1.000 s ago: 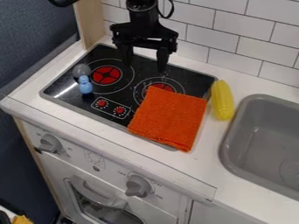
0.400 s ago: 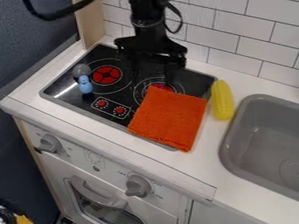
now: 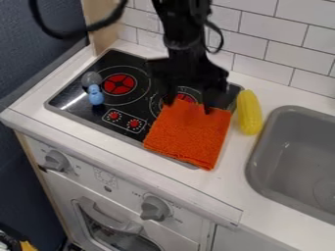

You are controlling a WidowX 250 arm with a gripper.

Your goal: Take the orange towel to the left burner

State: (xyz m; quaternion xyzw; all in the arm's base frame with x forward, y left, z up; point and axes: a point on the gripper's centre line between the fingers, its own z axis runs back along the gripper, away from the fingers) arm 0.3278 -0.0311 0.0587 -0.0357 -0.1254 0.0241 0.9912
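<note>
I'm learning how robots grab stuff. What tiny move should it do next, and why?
Probably lower the open gripper further onto the orange towel: its fingers stand apart over the towel's top edge, and the towel isn't on the left burner yet.

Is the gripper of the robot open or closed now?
Open: the gripper has its two fingers apart, at the far edge of the orange towel.

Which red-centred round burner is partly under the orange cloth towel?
The right burner: the towel overlaps its near side, while the left burner shows its whole red centre.
</note>
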